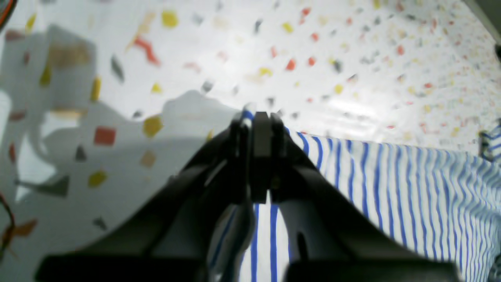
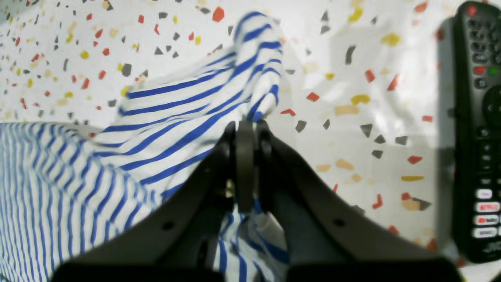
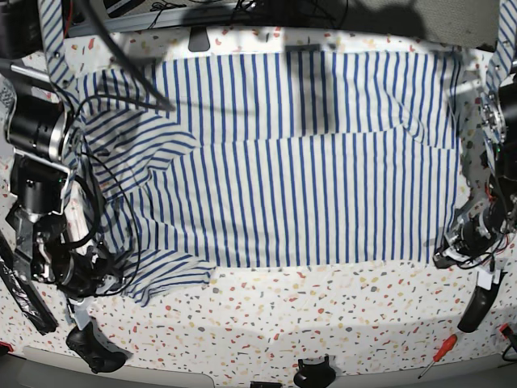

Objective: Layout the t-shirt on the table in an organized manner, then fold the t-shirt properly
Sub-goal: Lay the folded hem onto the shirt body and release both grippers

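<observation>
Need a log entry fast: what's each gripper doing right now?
Left gripper: shut on the t-shirt.
Right gripper: shut on the t-shirt.

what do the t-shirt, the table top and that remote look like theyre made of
T-shirt: thin soft woven or knit cloth, matte; it wrinkles and bunches at the right gripper.
Table: smooth, slightly glossy hard surface with terrazzo-style flecks; the left wrist view shows soft glare. Real stone or printed laminate, cannot tell.
Remote: black plastic, likely, with rubbery-looking buttons.
</observation>
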